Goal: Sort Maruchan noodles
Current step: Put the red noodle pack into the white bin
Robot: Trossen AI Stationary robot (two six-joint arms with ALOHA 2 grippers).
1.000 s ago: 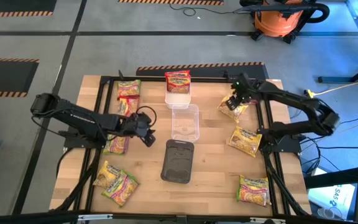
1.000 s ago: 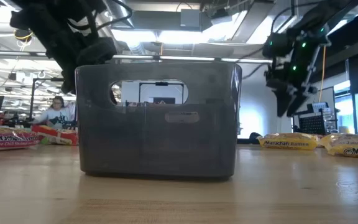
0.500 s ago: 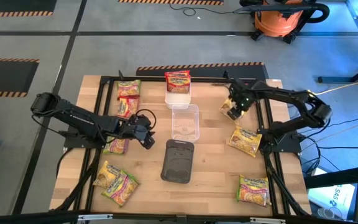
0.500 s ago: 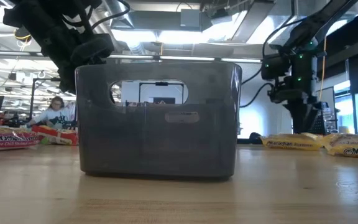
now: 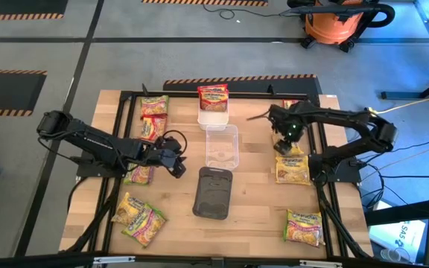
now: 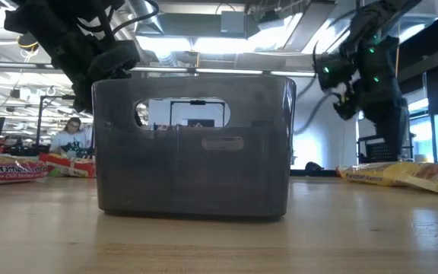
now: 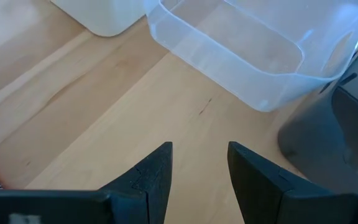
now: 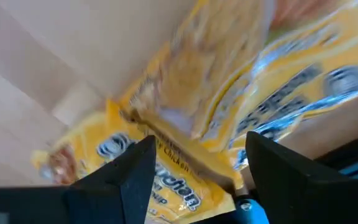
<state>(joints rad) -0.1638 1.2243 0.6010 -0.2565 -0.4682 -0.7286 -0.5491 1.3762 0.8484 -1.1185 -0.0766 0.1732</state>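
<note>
Evidently, nothing is being gripped: the right gripper [image 8: 194,165] is being moved with its jaws apart above yellow Maruchan noodles [image 5: 293,168] near the table's [image 5: 259,216] right edge, probably for a pick. Further left, the left gripper [image 7: 199,168] is being kept parted over bare wood beside the clear tray [image 5: 222,146].

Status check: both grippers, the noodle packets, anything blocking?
Left gripper open, empty, beside clear tray. Right gripper open above yellow packets. Nothing blocking.
</note>
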